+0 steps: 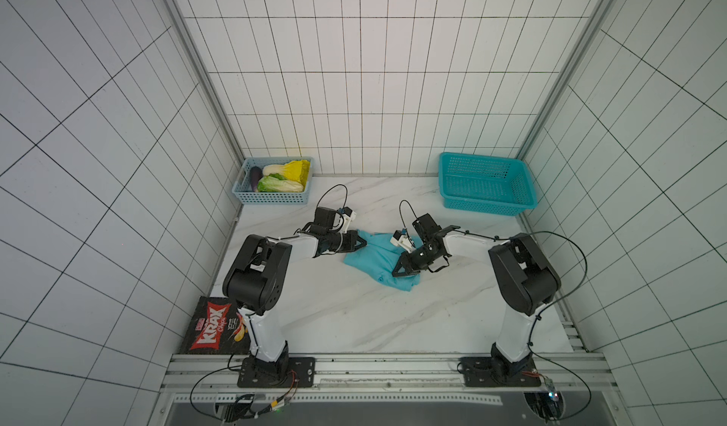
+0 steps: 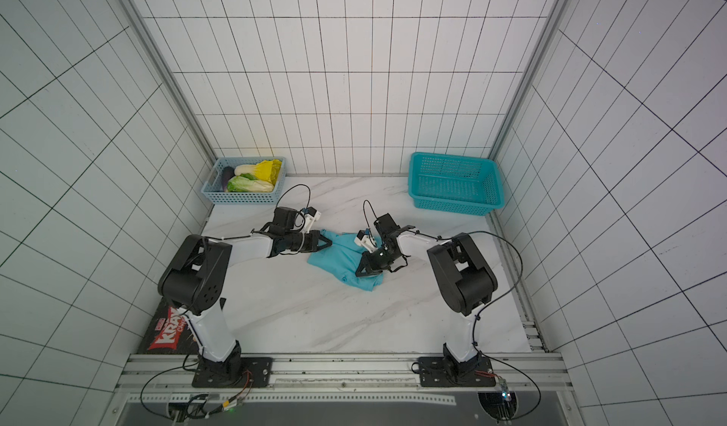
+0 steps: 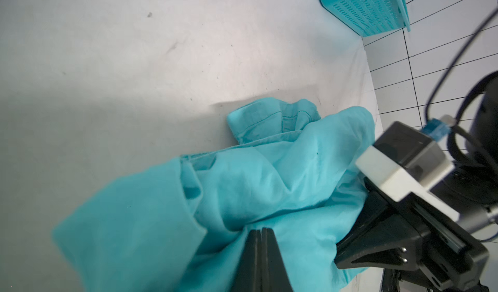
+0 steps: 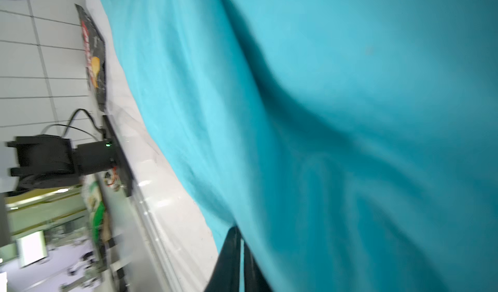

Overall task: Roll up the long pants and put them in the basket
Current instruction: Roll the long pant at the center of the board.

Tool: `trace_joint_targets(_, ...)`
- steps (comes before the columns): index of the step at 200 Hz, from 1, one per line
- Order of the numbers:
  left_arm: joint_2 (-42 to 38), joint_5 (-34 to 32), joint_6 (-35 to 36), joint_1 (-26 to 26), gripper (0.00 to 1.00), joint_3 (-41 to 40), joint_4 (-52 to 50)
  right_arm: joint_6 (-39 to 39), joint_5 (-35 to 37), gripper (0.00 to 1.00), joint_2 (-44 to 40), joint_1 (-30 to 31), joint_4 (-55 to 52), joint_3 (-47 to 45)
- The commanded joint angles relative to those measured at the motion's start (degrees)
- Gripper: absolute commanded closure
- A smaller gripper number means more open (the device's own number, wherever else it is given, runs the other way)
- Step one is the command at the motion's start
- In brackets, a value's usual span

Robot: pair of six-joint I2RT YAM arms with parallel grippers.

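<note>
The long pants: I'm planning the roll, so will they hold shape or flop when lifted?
Probably floppy: the long pants lie crumpled in soft folds. Likely thin and light: cloth puckers where the left gripper pinches it.

The long pants (image 1: 371, 260) are thin, soft teal cloth, matt with a faint sheen on the folds and with stitched hems. The surface (image 1: 334, 310) looks like smooth white marble with grey veins, lightly scuffed in the left wrist view. The teal basket (image 1: 488, 204) and the pale blue basket (image 1: 271, 199) are rigid perforated plastic. The chip bag (image 1: 214, 329) is glossy printed foil. The left end effector (image 3: 260, 232) has matt black plastic fingers. The rail (image 1: 385, 367) is bare metal, and the walls (image 1: 373, 89) are smooth white tile.
</note>
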Motion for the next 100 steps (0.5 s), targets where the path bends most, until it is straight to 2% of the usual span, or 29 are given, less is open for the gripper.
trace_joint_targets(1, -1.6, -4.1, 0.4, 1.1, 1.0, -0.1, -4.3, -5.2, 22.8, 0.68, -10.2, 4.6, -4.5, 0.5)
trace_joint_targets(11, -2.2, -3.5, 0.1, 1.5, 1.0, -0.1, -4.2, -7.0, 28.3, 0.53, -14.6, 7.3, -3.8, 0.0)
trace_joint_targets(32, -2.6, -1.9, -0.5, 2.6, 1.0, 0.2, -4.2, -15.8, 36.4, 0.38, -17.6, 14.0, -2.1, -0.8)
trace_joint_targets(66, -2.4, -0.5, -0.8, 3.9, 1.0, 0.3, -3.8, -31.1, 40.9, 0.29, -9.3, 18.9, -7.2, 4.8)
trace_joint_targets(79, -1.7, 0.2, -0.9, 4.2, 1.0, 0.9, -3.6, -37.9, 44.6, 0.27, -8.5, 22.1, -3.9, 3.0)
trace_joint_targets(100, -0.1, 1.2, -0.8, 4.4, 1.0, 2.0, -3.5, -43.7, 49.5, 0.15, -7.0, 24.6, 3.8, 0.1)
